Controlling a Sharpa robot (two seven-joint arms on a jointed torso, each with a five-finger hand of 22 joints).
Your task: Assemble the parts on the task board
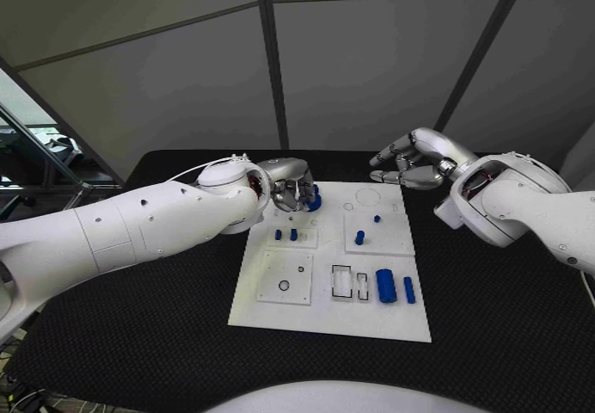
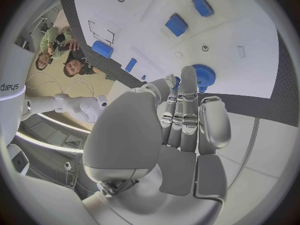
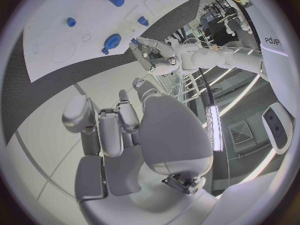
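The left hand is down at the far left corner of the task board, fingers bunched together around a small blue peg, beside a blue toothed wheel. In the left wrist view the wheel sits just beyond the fingertips, apart from them, flat side toward the board; whether the peg is truly pinched or only pressed, I cannot tell for sure, but it reads as held. A wheel has no long axis to speak of, and its bore looks to point down at the plate.

The right hand hovers off the board's far right corner, above the black surface, fingers curled in loosely, holding nothing. It is well apart from the wheel, so the left hand is the nearer one.

Nearer the robot, two blue cylinders lie side by side, long axes running toward and away from the robot. Small blue pegs stand upright mid-board.
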